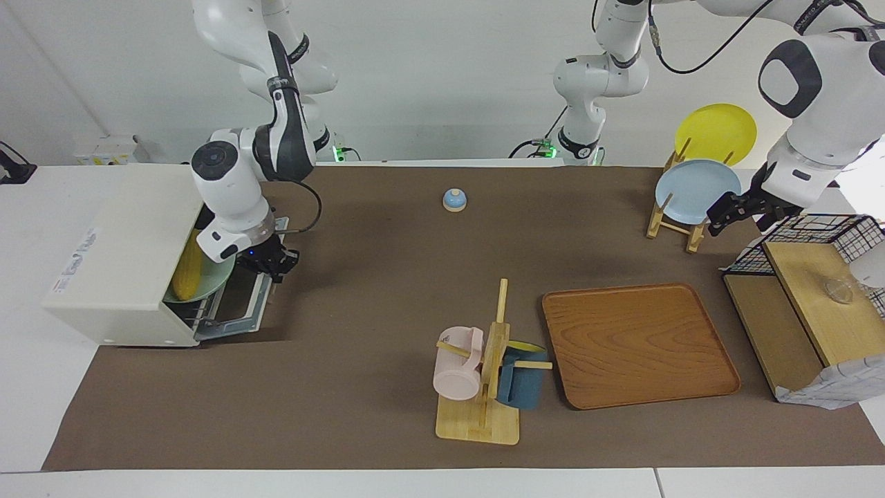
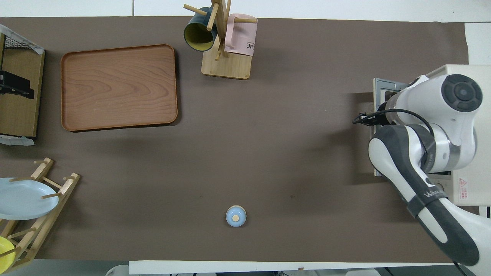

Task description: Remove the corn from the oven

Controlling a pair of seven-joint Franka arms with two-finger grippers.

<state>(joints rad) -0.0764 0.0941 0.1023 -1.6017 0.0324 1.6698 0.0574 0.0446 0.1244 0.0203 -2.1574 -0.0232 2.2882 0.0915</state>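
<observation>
Two arms we see: our right gripper (image 1: 272,265), clamped on the handle of the oven (image 1: 117,256) door, lowered partway; the corn (image 1: 188,268) lies inside. Our left gripper (image 1: 722,216), jaws wide, waits beside the plate rack (image 1: 674,225).

Two cams, both high up and a fair way off. One looks across the table (image 1: 415,429) at the robots; the other looks steeply down from above their end. Both catch the whole mat, oven (image 1: 117,277) included, flipped half a turn.

Corn (image 1: 187,271) partly hidden inside oven (image 1: 117,256)
</observation>
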